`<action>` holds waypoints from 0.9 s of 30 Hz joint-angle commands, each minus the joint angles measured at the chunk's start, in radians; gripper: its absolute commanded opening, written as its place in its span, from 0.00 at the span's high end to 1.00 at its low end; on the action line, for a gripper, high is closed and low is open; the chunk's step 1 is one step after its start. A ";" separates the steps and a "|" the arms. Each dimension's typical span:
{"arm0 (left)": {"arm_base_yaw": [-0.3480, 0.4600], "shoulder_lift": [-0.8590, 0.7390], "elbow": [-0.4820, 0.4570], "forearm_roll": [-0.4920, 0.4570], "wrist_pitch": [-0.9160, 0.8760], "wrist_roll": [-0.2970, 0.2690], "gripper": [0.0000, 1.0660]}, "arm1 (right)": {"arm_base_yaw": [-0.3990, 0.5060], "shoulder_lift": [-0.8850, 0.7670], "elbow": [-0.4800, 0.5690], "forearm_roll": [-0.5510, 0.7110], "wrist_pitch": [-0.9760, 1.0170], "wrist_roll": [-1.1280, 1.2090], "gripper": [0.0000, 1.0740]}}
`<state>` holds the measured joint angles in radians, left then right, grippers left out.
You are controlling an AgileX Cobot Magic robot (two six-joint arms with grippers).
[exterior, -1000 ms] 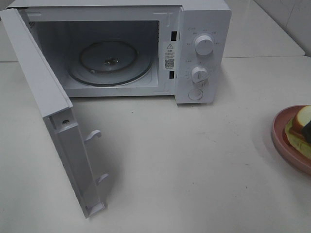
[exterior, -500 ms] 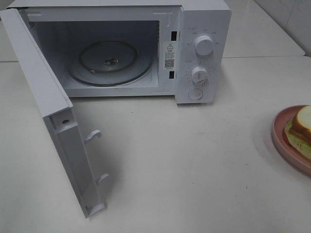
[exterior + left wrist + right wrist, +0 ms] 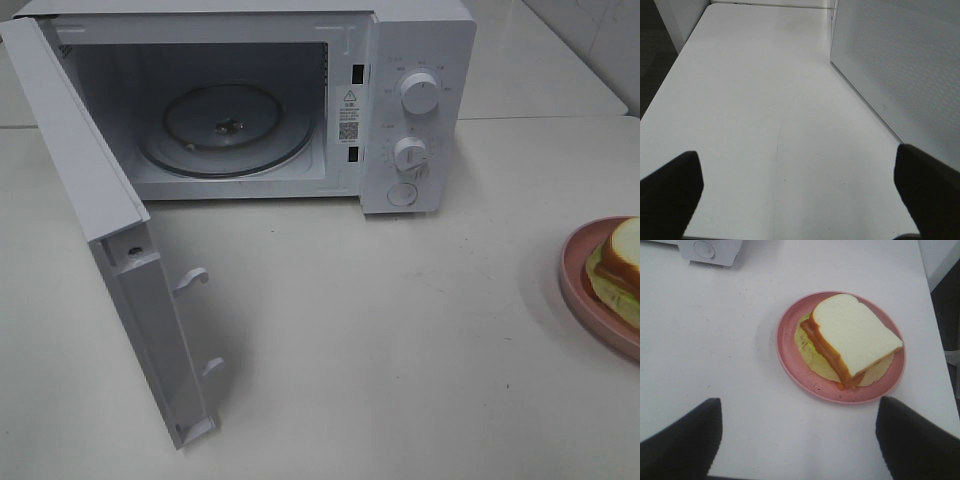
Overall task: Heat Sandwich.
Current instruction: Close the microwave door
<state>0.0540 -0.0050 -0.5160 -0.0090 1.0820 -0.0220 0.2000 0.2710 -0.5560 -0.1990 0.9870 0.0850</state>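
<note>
1. One sandwich (image 3: 847, 337) lies on a pink plate (image 3: 790, 357) at the right edge of the worktop (image 3: 400, 330). It sits beyond the right gripper (image 3: 799, 440) and between the lines of its two dark fingers (image 3: 682, 440), clear of both, with bare worktop between fingers and plate.
2. The right wrist view shows the whole sandwich: a white bread slice on top, reddish and yellow-green filling showing at its side. The high view catches only a slice of it and part of the plate, cut off by the frame, and shows neither gripper.
3. The high view shows the microwave (image 3: 410, 110) at the far edge of the worktop, its door (image 3: 120, 250) swung wide towards the left front and the glass turntable (image 3: 225, 125) bare inside.
4. The left wrist view shows the outer face of the door, a pale perforated panel, beside an open stretch of worktop.
5. The right fingers are spread wide, holding and touching nothing.
6. The left gripper (image 3: 800, 190) has its fingers (image 3: 670, 192) spread wide too, over the worktop near the door, gripping nothing.
</note>
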 commanded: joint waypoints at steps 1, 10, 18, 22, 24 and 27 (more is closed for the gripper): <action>0.002 -0.005 0.000 0.003 -0.009 0.001 0.10 | -0.045 -0.053 0.004 0.019 -0.004 -0.008 0.29; 0.002 -0.005 0.000 0.003 -0.009 0.001 0.10 | -0.128 -0.149 0.022 0.057 -0.009 0.001 0.29; 0.002 -0.005 0.000 0.003 -0.009 0.001 0.10 | -0.187 -0.243 0.057 0.071 0.008 -0.005 0.29; 0.002 -0.005 0.000 0.003 -0.009 0.001 0.10 | -0.214 -0.304 0.057 0.071 0.008 -0.006 0.29; 0.002 -0.005 0.000 0.003 -0.009 0.001 0.10 | -0.221 -0.302 0.057 0.071 0.008 -0.007 0.29; 0.002 -0.005 0.000 0.009 -0.009 0.001 0.10 | -0.221 -0.302 0.057 0.071 0.008 -0.007 0.29</action>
<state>0.0540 -0.0050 -0.5160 -0.0070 1.0820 -0.0220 -0.0130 -0.0040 -0.4990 -0.1260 0.9950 0.0860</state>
